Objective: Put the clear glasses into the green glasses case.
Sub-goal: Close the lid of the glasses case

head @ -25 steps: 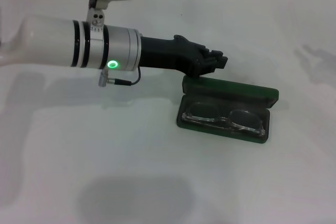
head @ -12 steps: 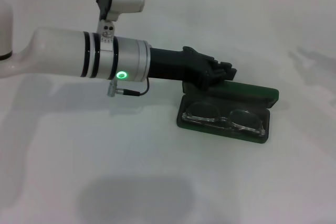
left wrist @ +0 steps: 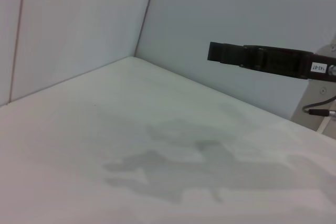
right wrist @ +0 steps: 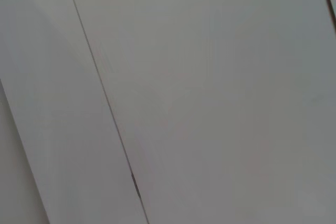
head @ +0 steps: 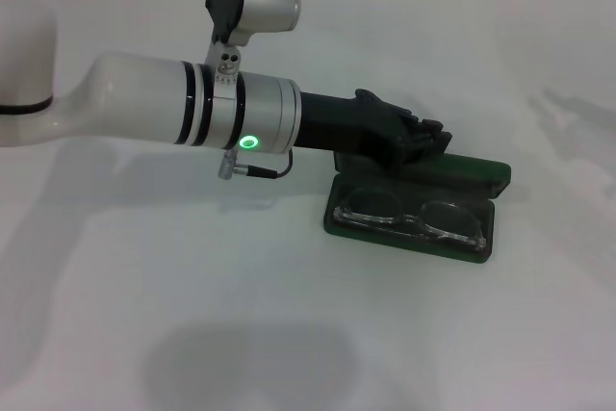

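- Lying inside the open green glasses case [head: 416,223] at centre-right of the head view, the clear glasses [head: 409,217] already rest in its lower tray, lenses side by side — the placing looks done.
- The case's lid [head: 452,172] stands raised behind the tray, not yet folded down; closing it seems to be all that could remain.
- The left gripper [head: 423,135] reaches in from the left of the frame and hovers at the lid's upper edge; its fingers are nearly closed.
- The right gripper is out of the head view — its wrist view shows only a pale panelled surface.
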